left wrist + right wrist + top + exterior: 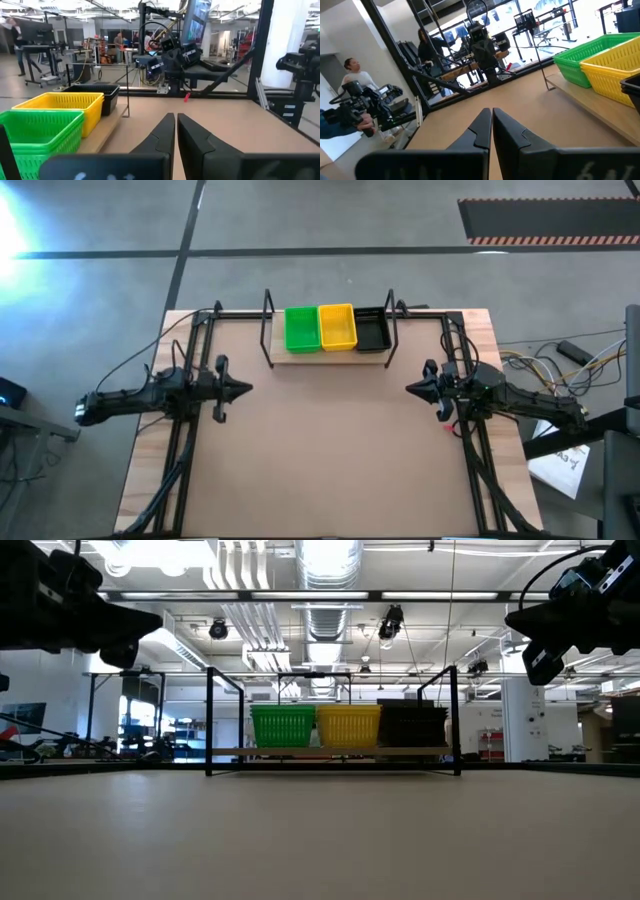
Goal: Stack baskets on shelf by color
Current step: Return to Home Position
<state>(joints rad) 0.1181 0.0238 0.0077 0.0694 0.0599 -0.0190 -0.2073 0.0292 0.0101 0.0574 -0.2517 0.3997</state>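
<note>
— Two arms, both held clear above the bench and stretched in level from its outer sides. The left gripper is at the left, pointing right toward the middle. The right gripper mirrors it at the right, pointing left. They face each other, well apart, with bare bench between them.

— And the fingers?

— Pressed together on both. The left wrist view shows that arm's fingers lying side by side with only a hairline between them, and they grip nothing. The right wrist view shows the same for the right arm.

— Where are the baskets?

— All on the shelf, which stands at the far side of the bench, about midway between left and right. They sit in one row between its black wire uprights. The green baskets are on the left, the yellow baskets in the middle and the black baskets on the right, each colour touching the next.

— Stacked?

— The left wrist view shows one green rim nested just above another. How many baskets each colour holds, I cannot tell. From the low view the three colours stand at roughly the same height.

— How do the arms stand to the shelf?

— Both grippers are nearer than it and off to either side, touching neither shelf nor baskets.
</note>
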